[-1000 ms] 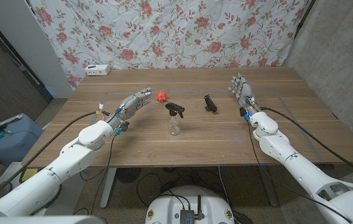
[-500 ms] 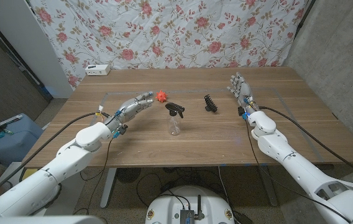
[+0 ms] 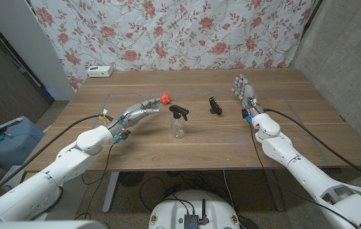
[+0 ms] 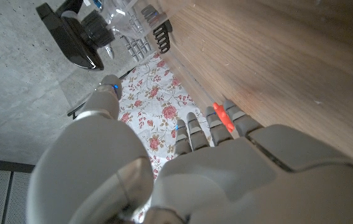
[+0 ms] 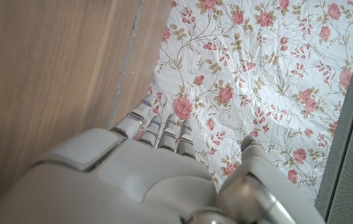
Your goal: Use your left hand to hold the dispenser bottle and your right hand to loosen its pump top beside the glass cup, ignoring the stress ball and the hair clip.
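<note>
The dispenser bottle (image 3: 179, 127) is clear with a black pump top (image 3: 178, 112) and stands upright mid-table. My left hand (image 3: 139, 111) is open just left of it, a short gap away, fingers stretched toward it. In the left wrist view the black top (image 4: 71, 37) lies beyond my left hand (image 4: 183, 174). A red spiky stress ball (image 3: 165, 98) sits behind the left fingertips. The black hair clip (image 3: 215, 105) lies right of the bottle. My right hand (image 3: 245, 91) stands open farther right, holding nothing, and also appears in the right wrist view (image 5: 145, 174).
A white box (image 3: 100, 71) sits at the table's back left corner. A floral cloth (image 3: 180, 32) hangs behind the wooden table (image 3: 231, 143). A blue object (image 3: 2, 137) is on the floor to the left.
My left hand has moved right and down, closer to the bottle. The right hand and the objects have hardly moved.
</note>
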Robot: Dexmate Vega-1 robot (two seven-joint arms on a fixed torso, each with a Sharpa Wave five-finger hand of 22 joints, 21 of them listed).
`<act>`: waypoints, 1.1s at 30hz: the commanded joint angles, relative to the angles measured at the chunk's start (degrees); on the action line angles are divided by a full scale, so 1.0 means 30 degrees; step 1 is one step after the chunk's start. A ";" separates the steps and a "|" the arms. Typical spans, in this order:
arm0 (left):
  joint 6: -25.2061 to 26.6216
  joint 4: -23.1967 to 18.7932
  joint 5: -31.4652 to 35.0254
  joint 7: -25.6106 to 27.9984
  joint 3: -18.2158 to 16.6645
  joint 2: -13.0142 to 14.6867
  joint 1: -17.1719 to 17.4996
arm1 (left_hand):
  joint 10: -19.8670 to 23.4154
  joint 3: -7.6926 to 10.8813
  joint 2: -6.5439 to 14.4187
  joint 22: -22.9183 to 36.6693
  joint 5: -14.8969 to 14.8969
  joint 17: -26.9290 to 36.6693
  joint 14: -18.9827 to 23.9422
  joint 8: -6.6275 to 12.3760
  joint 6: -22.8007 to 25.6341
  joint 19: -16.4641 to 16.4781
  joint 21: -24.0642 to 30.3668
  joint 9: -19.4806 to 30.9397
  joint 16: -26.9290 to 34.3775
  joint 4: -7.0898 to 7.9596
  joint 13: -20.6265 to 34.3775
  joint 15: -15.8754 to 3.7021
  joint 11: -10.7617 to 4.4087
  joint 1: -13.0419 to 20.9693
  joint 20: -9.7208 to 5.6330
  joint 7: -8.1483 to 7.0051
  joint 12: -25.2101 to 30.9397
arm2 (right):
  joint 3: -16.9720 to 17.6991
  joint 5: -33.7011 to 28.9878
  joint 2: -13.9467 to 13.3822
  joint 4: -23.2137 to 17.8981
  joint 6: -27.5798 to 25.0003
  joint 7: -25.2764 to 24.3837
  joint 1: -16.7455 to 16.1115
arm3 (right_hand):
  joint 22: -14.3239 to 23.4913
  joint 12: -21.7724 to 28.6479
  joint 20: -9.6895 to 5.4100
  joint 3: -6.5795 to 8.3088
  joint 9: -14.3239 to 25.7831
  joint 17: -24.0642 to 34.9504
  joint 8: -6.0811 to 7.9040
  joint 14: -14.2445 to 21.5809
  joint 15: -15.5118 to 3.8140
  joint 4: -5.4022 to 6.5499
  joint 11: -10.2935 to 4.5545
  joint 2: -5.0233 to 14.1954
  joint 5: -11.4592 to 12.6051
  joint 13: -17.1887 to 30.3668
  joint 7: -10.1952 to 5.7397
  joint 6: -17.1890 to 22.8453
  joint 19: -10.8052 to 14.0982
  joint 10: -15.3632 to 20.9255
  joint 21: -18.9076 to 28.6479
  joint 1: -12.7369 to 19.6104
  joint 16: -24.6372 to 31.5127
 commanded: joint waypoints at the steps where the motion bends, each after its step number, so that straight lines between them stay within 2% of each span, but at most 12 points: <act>1: -0.0128 0.0454 0.1273 -0.1036 0.0995 0.0226 -0.0981 | -0.0051 -0.0200 -0.0053 -0.0004 0.0316 0.0050 0.0048 -0.0087 -0.0068 -0.0087 -0.0065 0.0058 -0.0027 -0.0029 0.0069 -0.0969 0.0217 0.0613 0.0102 0.0254 -0.0103 | -0.0080 -0.0234 0.0093 -0.0009 -0.0034 -0.0391 -0.0090 | 0.0094 0.0060 -0.1048 0.0061 0.0035 0.0055 0.0007 0.0199 -0.0560 0.0016 -0.0068 0.0128 0.0086 0.0041 0.0097 0.0039 0.0088 0.0105 0.0149 0.0056 0.0113; 9: 0.0177 0.0381 0.2573 -0.1911 0.1864 0.0490 -0.2003 | -0.0497 -0.1032 -0.0292 -0.0019 0.1037 0.0058 -0.0301 -0.0201 -0.0553 -0.0478 -0.0104 0.0067 -0.0099 0.0013 0.0079 -0.0865 0.0312 0.1348 0.0176 0.0384 -0.0258 | 0.0097 -0.0224 -0.0186 -0.0707 -0.0240 -0.0729 -0.0457 | 0.0094 0.0058 -0.1056 0.0052 0.0035 0.0054 0.0003 0.0206 -0.0533 0.0030 -0.0077 0.0140 0.0090 0.0042 0.0097 0.0050 0.0085 0.0130 0.0146 0.0056 0.0110; 17: 0.0236 0.0749 0.2822 -0.3727 0.2656 0.0563 -0.3050 | -0.0831 -0.1770 -0.0335 -0.0025 0.1501 0.0064 -0.0589 -0.0281 -0.0975 -0.0773 -0.0114 0.0071 -0.0128 0.0070 0.0082 -0.0817 0.0346 0.1581 0.0174 0.0417 -0.0320 | 0.0217 -0.0311 -0.0448 -0.1628 -0.0608 -0.1275 -0.0918 | 0.0095 0.0047 -0.1019 0.0043 0.0036 0.0052 -0.0002 0.0214 -0.0526 0.0041 -0.0067 0.0147 0.0093 0.0043 0.0083 0.0057 0.0083 0.0128 0.0144 0.0059 0.0107; 22: 0.0260 0.0823 0.2937 -0.4352 0.2926 0.0645 -0.3382 | -0.1243 -0.2446 -0.0336 -0.0027 0.1882 0.0068 -0.0862 -0.0304 -0.1272 -0.0958 -0.0102 0.0072 -0.0140 0.0120 0.0081 -0.0761 0.0436 0.1687 0.0175 0.0490 -0.0384 | 0.0268 -0.0353 -0.0529 -0.2009 -0.0726 -0.1528 -0.1155 | 0.0095 0.0039 -0.1000 0.0038 0.0037 0.0051 -0.0011 0.0210 -0.0529 0.0046 -0.0072 0.0150 0.0095 0.0043 0.0071 0.0042 0.0071 0.0121 0.0139 0.0060 0.0102; 27: 0.0335 0.0814 0.3050 -0.4776 0.3151 0.0683 -0.3609 | -0.1373 -0.2887 -0.0328 -0.0028 0.2130 0.0070 -0.0986 -0.0288 -0.1383 -0.1065 -0.0096 0.0071 -0.0127 0.0145 0.0079 -0.0695 0.0549 0.1746 0.0157 0.0499 -0.0367 | 0.0312 -0.0428 -0.0642 -0.2324 -0.0801 -0.1718 -0.1373 | 0.0096 0.0036 -0.0994 0.0031 0.0037 0.0050 -0.0014 0.0214 -0.0537 0.0051 -0.0075 0.0150 0.0097 0.0044 0.0070 0.0041 0.0075 0.0125 0.0141 0.0061 0.0101; 33: 0.0116 0.1041 0.3175 -0.4829 0.3321 0.0456 -0.3730 | -0.1393 -0.3201 -0.0320 -0.0029 0.2295 0.0070 -0.0997 -0.0270 -0.1433 -0.1163 -0.0099 0.0071 -0.0098 0.0158 0.0078 -0.0761 0.0435 0.1795 0.0105 0.0508 -0.0333 | 0.0371 -0.0442 -0.0748 -0.2563 -0.0917 -0.1848 -0.1538 | 0.0096 0.0031 -0.0993 0.0025 0.0037 0.0049 -0.0016 0.0209 -0.0533 0.0059 -0.0076 0.0154 0.0098 0.0045 0.0064 0.0044 0.0074 0.0125 0.0140 0.0061 0.0095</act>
